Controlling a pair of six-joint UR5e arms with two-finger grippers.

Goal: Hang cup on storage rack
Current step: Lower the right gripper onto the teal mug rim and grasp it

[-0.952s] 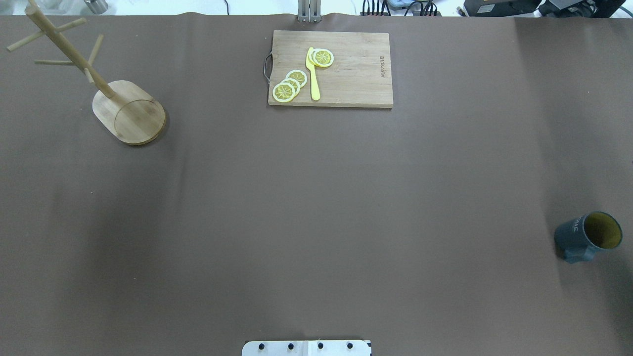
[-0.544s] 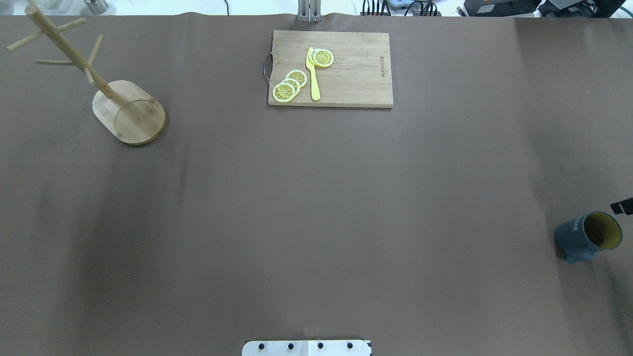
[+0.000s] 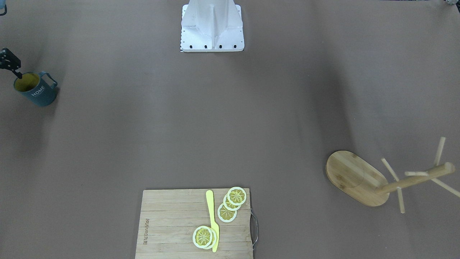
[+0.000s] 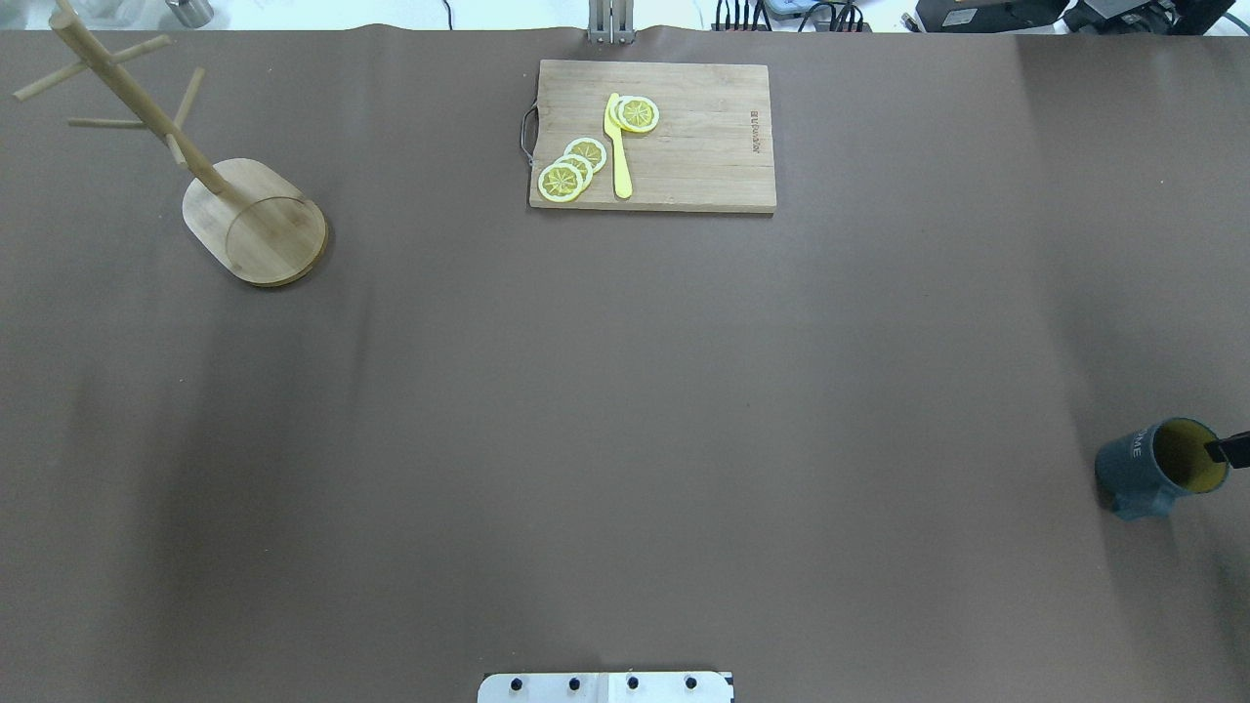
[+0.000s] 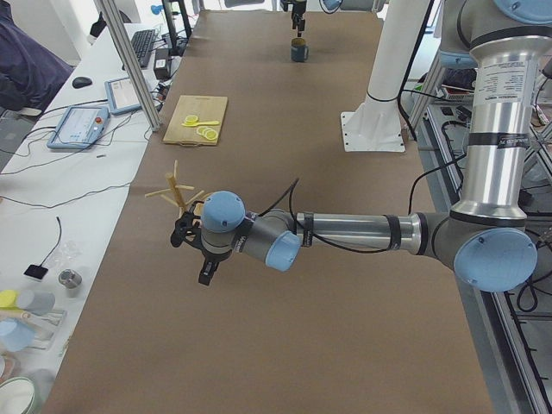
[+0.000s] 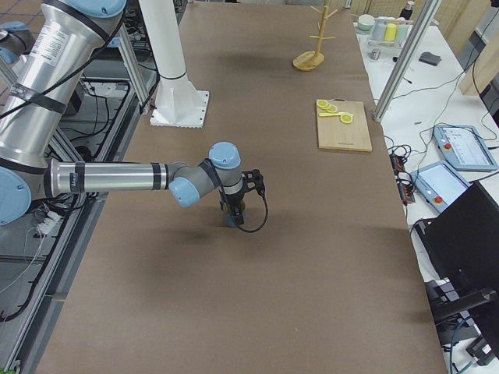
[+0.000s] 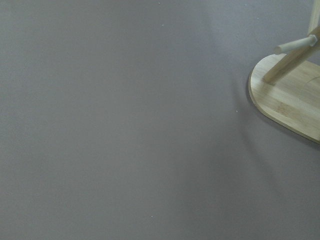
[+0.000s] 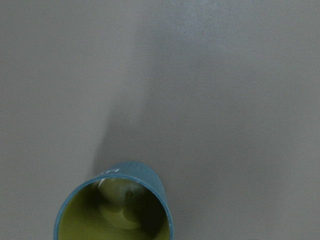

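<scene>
The dark blue-grey cup (image 4: 1138, 471) with yellow inside and "HOME" lettering stands upright at the table's right edge, also in the front view (image 3: 36, 91) and at the bottom of the right wrist view (image 8: 115, 210). My right gripper (image 3: 14, 70) hangs just over the cup's rim; only its tip (image 4: 1229, 449) shows overhead, over the cup's mouth, and it is open, though I cannot tell whether it is starting to close. The bamboo storage rack (image 4: 259, 229) stands at the far left, its base in the left wrist view (image 7: 290, 95). My left gripper (image 5: 205, 272) hovers near the rack; it is open.
A wooden cutting board (image 4: 698, 146) with lemon slices (image 4: 571, 171) and a yellow knife (image 4: 619, 156) lies at the far middle of the table. The robot's white base plate (image 4: 605, 686) is at the near edge. Brown table cover between the cup and the rack.
My right gripper's tip came in from the right edge and moved toward the robot until it sits over the cup's mouth. The cup and the rack have not moved.
</scene>
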